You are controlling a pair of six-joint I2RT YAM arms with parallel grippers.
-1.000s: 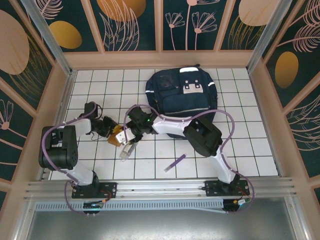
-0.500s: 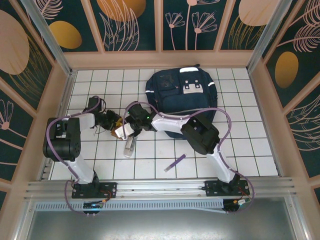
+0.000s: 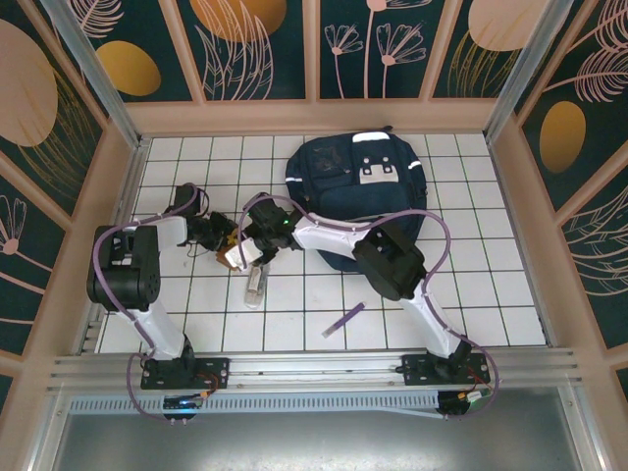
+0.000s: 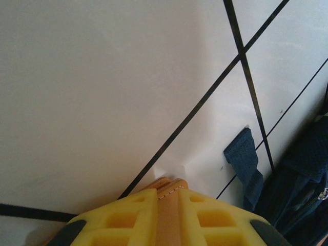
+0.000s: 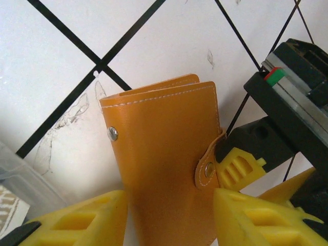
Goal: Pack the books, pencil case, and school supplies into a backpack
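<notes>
Surface: white tiled tabletop (image 3: 471, 294) with a black grid. It is boxed in by pale wooden rails and dark teal wall panels (image 3: 265, 49) printed with orange ovals and pale leaf outlines.

The large navy fabric backpack (image 3: 355, 191) lies flat at the far centre of the table, white patches up. The right arm crosses its near-left edge. In the left wrist view it is cut off by the frame, with one navy strap end (image 4: 245, 156) lying on the tile.

The orange-brown stitched leather folder with a snap tab (image 5: 164, 148) sits left of the backpack, between the two gripper heads. They hide most of it in the top view.

Left gripper (image 4: 169, 202): yellow fingers (image 4: 136, 218) pressed together on the folder's tan edge.

Right gripper (image 5: 169, 205): yellow fingers (image 5: 87, 218) spread to the folder's width, one against each long side, gripping it.

The long clear flat pack (image 3: 255, 287) lies on the tiles just near of the grippers. Its label cannot be read.

The thin purple pen (image 3: 343, 319) lies apart, nearer the front rail.
</notes>
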